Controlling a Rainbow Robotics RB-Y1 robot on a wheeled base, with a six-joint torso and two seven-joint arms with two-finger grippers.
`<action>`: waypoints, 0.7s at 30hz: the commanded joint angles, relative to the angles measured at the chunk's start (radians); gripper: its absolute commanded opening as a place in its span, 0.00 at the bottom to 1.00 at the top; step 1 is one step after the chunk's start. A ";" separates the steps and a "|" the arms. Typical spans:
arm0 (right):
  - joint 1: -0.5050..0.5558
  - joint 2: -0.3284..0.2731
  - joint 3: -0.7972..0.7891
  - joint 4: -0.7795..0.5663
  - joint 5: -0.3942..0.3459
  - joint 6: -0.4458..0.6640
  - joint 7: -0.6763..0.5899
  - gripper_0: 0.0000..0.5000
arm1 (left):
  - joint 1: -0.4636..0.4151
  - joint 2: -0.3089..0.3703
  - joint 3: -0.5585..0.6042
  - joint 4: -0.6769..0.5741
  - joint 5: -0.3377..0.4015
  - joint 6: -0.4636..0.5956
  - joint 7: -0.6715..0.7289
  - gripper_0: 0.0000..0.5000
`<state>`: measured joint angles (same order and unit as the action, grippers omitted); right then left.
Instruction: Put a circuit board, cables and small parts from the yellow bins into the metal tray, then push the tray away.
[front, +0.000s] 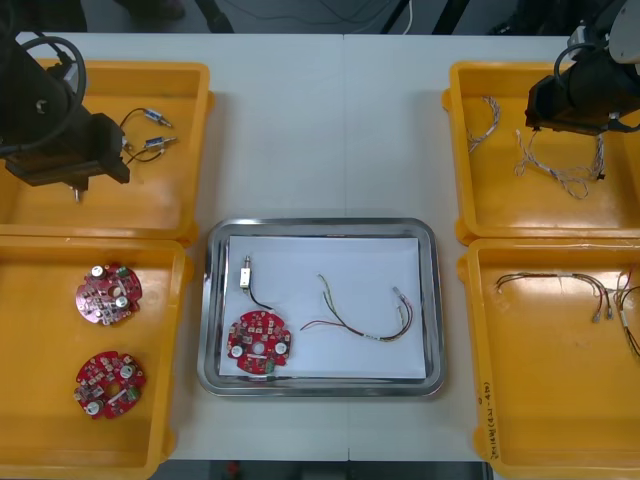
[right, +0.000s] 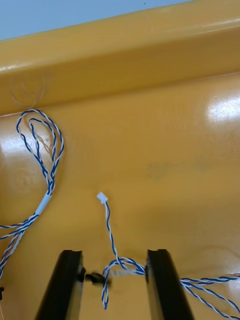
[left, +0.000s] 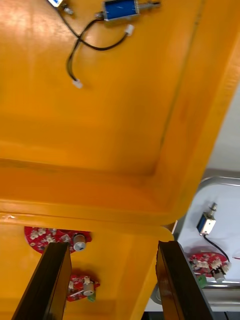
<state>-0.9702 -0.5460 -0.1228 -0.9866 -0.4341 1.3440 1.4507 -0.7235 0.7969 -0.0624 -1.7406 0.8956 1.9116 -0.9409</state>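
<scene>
Though fingers (right: 65, 285) wide apart, right hand (right: 112, 252) astride twisted cable (right: 107, 220) in bin (right: 165, 150).

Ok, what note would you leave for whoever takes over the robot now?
Left end effector: open, empty, over the far left yellow bin.
Right end effector: open, low in the far right yellow bin, fingers astride a blue and white cable.
Done: the metal tray holds a circuit board, a small metal part and a red and yellow cable.
Left: grip that cable, move it to the tray, push the tray away.
</scene>
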 joint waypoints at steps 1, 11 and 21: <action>-0.051 0.012 0.005 -0.012 0.009 0.001 0.013 1.00 | -0.045 0.067 0.050 0.056 -0.035 0.008 -0.199 1.00; -0.058 -0.008 -0.028 -0.014 -0.005 0.058 0.152 1.00 | -0.060 0.082 0.076 0.199 -0.113 -0.045 -0.354 1.00; -0.053 -0.081 0.035 -0.014 -0.080 0.093 0.410 1.00 | -0.080 0.080 0.075 0.325 -0.122 -0.203 -0.423 1.00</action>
<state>-0.9745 -0.5547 -0.1237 -0.9866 -0.4679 1.4329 1.8056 -0.7514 0.8319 -0.0141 -1.4287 0.7800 1.7470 -1.3020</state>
